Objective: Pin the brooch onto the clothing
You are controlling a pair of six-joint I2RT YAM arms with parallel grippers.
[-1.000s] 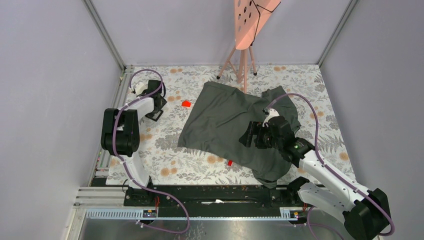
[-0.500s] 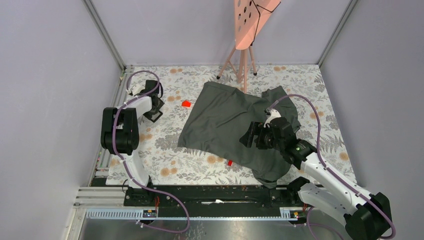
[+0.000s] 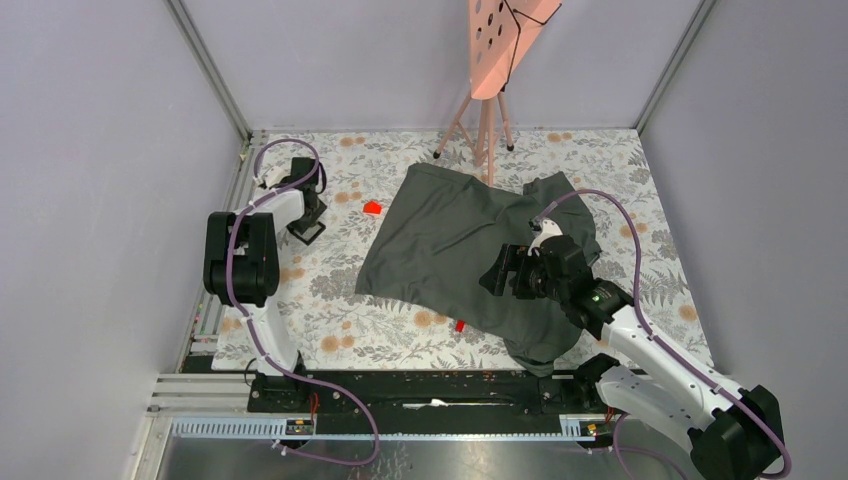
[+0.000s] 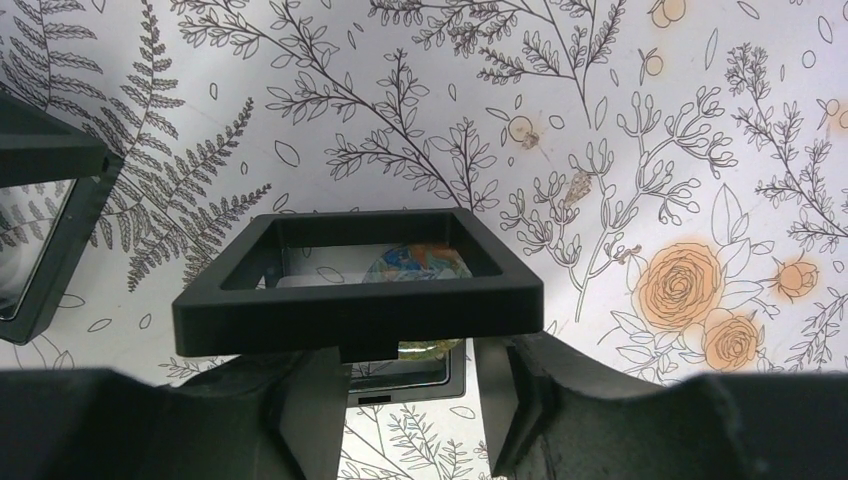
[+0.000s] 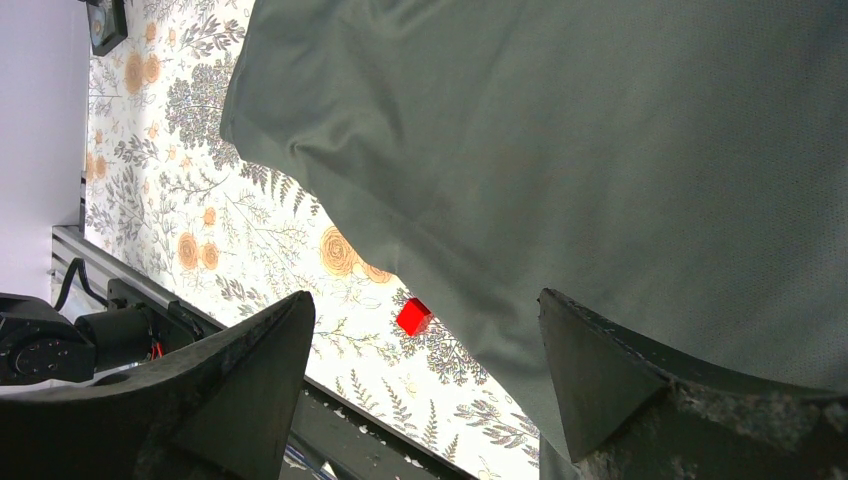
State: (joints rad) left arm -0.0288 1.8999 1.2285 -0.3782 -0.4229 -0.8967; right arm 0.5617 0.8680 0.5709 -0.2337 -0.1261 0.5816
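1. Overhead, the clothing [image 3: 450, 240] lies rumpled mid-table with nothing pinned on it, so the whole job is left. The left gripper [image 3: 306, 218] sits well apart, near the table's [image 3: 330, 300] far-left edge. The right gripper [image 3: 502, 270] hovers over the shirt's near-right part. Mostly shirt lies between them, and a pink stand [image 3: 490, 110] crowds the far hem.
2. Left wrist: the fingers flank a black display case [image 4: 358, 305] — whether they clamp it, I cannot tell. A colourful piece inside is likely the brooch [image 4: 418, 262].
3. Right wrist: the jaws are spread wide and empty above the shirt's edge and a red cube [image 5: 412, 316].
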